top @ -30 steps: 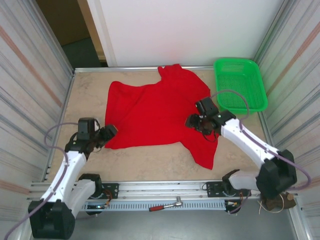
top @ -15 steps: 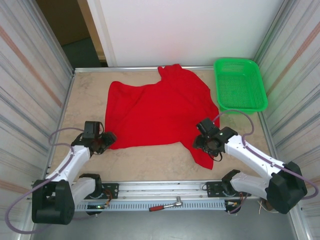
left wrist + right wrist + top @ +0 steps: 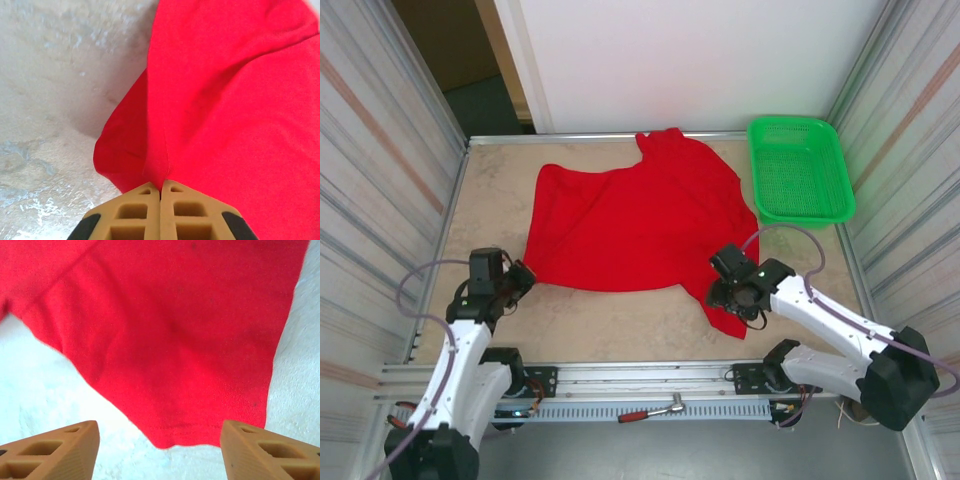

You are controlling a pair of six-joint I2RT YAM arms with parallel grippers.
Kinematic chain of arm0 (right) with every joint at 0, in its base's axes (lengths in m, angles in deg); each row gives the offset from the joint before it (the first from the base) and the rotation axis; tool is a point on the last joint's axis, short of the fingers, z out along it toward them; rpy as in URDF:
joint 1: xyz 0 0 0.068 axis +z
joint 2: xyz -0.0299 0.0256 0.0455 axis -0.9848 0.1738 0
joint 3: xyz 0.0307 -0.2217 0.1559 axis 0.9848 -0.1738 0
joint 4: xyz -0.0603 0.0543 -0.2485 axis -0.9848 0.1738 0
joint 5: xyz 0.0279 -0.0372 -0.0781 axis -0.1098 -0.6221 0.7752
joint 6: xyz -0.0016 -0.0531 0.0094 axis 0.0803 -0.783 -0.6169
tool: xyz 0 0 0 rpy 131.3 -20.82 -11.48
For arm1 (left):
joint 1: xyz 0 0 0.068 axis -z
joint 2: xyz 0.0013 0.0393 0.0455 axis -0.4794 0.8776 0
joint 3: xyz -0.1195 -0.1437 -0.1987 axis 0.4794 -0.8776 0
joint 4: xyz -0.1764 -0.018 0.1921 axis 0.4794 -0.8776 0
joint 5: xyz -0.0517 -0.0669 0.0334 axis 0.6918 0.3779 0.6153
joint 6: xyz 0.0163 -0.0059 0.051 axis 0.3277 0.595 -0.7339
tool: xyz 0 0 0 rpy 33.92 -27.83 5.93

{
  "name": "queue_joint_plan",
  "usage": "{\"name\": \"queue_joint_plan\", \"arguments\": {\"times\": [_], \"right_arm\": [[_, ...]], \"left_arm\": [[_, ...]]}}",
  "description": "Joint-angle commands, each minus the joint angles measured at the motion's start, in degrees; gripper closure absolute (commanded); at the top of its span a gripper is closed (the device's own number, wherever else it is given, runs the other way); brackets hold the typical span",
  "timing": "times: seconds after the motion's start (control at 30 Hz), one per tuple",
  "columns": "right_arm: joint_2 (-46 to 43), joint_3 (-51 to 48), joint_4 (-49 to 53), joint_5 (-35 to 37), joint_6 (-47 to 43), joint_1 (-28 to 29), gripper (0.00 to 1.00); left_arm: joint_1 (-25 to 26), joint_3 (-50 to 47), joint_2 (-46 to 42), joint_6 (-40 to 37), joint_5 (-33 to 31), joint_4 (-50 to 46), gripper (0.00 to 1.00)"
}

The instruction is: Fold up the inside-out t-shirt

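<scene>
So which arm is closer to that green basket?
Right. The right end effector hovers open over the t-shirt's near right part, on the green basket's side; the left end effector pinches the t-shirt's left corner, across the table.

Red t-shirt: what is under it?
The t-shirt lies on the beige table, which shows around it. Whatever is beneath the cloth is covered and cannot be seen.

t-shirt [image 3: 630, 225]: plain bright red
basket [image 3: 798, 175]: green mesh
tabletop [image 3: 620, 325]: beige, marbled
left end effector [image 3: 160, 192]: tan
walls [image 3: 380, 150]: pale grey, striped
</scene>
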Motion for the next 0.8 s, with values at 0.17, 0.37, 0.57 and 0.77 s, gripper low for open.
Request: {"name": "queue_joint_plan", "arguments": {"times": [0.17,0.37,0.57,0.77], "right_arm": [[10.08,6.08,5.81,7.98,0.98,12.32,0.47],[20.68,8.08,5.9,13.98,2.77,15.41,0.57],[25.63,6.41,2.99,14.65,3.49,15.41,0.68],[24.65,4.43,1.31,12.6,2.7,15.23,1.0]], "left_arm": [[-0.67,2.73,0.62,-0.57,0.68,-4.32,1.0],[-1.25,2.81,1.92,-0.91,0.77,-3.38,1.0],[-1.78,3.02,2.35,-1.4,1.18,-3.15,1.0],[-3.04,3.12,2.61,-2.11,2.21,-2.81,1.0]]}}
